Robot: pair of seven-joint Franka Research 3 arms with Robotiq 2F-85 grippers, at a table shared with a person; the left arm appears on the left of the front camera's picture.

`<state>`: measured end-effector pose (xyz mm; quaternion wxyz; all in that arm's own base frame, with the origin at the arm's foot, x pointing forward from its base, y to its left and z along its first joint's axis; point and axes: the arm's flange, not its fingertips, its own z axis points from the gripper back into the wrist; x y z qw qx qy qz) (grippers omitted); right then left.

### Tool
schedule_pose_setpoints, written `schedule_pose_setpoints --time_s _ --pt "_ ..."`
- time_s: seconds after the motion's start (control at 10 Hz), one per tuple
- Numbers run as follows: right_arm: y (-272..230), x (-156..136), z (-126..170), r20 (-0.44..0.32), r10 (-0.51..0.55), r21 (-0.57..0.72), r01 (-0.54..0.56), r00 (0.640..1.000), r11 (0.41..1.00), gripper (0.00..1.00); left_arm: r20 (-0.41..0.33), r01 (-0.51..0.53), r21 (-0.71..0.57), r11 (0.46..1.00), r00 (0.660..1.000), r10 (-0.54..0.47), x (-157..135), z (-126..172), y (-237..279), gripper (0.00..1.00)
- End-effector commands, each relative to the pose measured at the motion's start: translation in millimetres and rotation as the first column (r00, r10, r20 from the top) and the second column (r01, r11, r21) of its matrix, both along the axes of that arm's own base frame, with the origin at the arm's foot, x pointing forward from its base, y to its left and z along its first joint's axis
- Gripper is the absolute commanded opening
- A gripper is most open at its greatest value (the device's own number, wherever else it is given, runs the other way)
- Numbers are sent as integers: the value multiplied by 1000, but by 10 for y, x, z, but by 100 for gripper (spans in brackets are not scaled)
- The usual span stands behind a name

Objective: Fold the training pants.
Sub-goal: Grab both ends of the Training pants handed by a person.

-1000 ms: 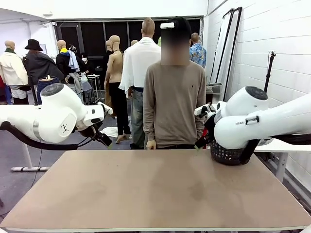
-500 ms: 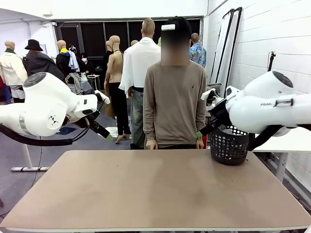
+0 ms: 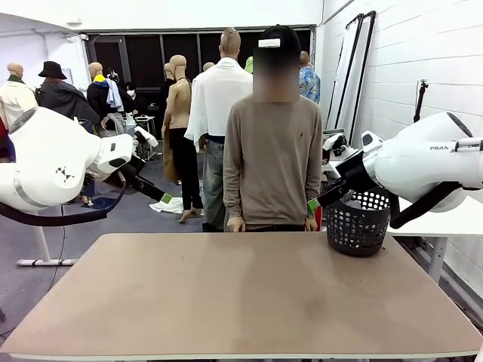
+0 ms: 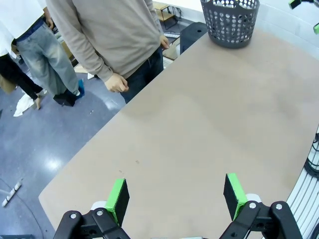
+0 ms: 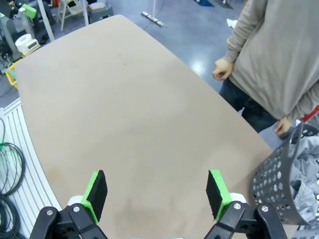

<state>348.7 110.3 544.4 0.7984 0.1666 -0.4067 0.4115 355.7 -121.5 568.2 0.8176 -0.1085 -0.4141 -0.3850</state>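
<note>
- Fingers of the left gripper stand wide apart in the left wrist view. They hold nothing, and the brown table lies below them.
- The right gripper is spread wide too in the right wrist view, with nothing between its green pads.
- From the front, both grippers hang in the air high over the table, the left one left of the middle and the right one right of the middle. That view sees them side-on, so it does not tell how far the fingers are spread. The wrist views do.
- A dark basket with round holes stands on the far right corner of the table, just beside the right gripper.
- The right wrist view looks down into the basket, where the training pants lie. They are soft light grey cloth, bunched up and not folded.
- From the front, the basket's wall hides most of the cloth, and pale bits show through the holes.
- The waistband and string cannot be made out.
- A person in a tan top stands just behind the middle of the far edge, hands hanging down.
- The right arm has the dark letters "FRAN" on its white shell; the rest is hidden.
</note>
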Motion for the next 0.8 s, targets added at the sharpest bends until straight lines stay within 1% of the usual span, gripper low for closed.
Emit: schedule_pose_setpoints --time_s 0.0,0.3,0.5,0.6,0.7 --pt "3 43 -8 25 41 50 -43 999 998 100 18 22 -36 999 1000 -22 -235 -256 137 100" --pt "7 52 59 62 41 90 -47 997 995 100 30 13 -59 998 999 -11 -287 -263 197 100" --pt "16 72 68 65 33 101 -39 997 994 100 33 7 -65 998 999 -5 -301 -254 210 100" --pt "27 75 62 61 31 95 -37 998 995 100 19 -11 -75 997 1000 12 -297 -259 218 100" --pt "35 73 62 54 17 95 -23 998 995 100 17 -85 -94 992 996 87 -263 -256 224 100"
